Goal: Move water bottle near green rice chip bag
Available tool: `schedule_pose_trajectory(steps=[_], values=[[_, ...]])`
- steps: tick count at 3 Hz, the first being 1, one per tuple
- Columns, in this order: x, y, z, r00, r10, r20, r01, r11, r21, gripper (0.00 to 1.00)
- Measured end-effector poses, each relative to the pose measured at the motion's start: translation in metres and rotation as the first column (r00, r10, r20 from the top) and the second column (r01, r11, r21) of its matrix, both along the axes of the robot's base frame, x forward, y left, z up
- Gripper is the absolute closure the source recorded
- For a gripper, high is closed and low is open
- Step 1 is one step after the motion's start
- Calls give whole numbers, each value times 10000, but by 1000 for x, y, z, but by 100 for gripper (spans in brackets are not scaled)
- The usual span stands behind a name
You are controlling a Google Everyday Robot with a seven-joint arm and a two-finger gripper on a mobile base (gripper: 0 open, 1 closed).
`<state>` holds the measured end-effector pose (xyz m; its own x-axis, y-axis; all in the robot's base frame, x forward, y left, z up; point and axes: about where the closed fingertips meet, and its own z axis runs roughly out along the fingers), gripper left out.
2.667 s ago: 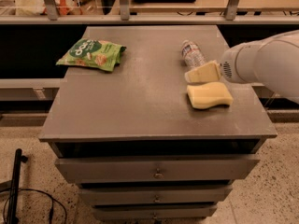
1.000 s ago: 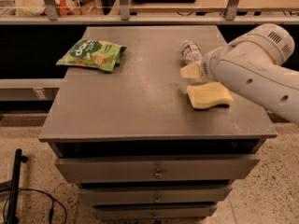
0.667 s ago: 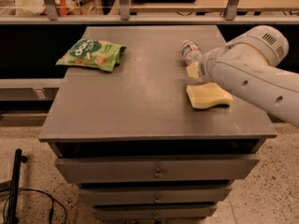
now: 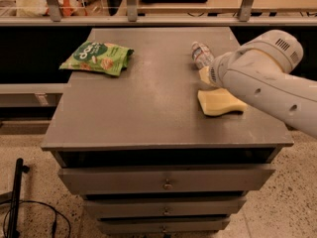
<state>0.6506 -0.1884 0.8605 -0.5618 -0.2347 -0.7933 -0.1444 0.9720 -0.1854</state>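
Note:
The water bottle [image 4: 200,54] is small, clear and crinkled, with a pale label band. It lies on its side on the grey cabinet top [image 4: 148,103], at the back right. The green rice chip bag [image 4: 97,57] lies flat at the back left, far from the bottle. My gripper [image 4: 204,76] shows only as a cream tip just in front of the bottle, close to its near end. The big white arm [image 4: 262,78] hides the rest of it. I cannot tell whether it touches the bottle.
A yellow wavy sponge [image 4: 220,103] lies on the top just in front of the gripper, partly under the arm. The cabinet has drawers [image 4: 166,180] below its front edge. A shelf rail [image 4: 148,20] runs behind. A black stand and cable [image 4: 17,192] are on the floor at left.
The arm has swung in from the right and back toward the bottle. The gripper tip has moved from above the sponge to just in front of the bottle. Bottle, bag and sponge have not moved.

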Motion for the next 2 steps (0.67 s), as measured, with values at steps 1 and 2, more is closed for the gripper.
schedule_pose_trajectory(steps=[1, 2], values=[[2, 16, 3, 9979, 606, 232, -616, 9973, 411, 100], [7, 46, 5, 9888, 1462, 303, -1482, 9857, 807, 100]])
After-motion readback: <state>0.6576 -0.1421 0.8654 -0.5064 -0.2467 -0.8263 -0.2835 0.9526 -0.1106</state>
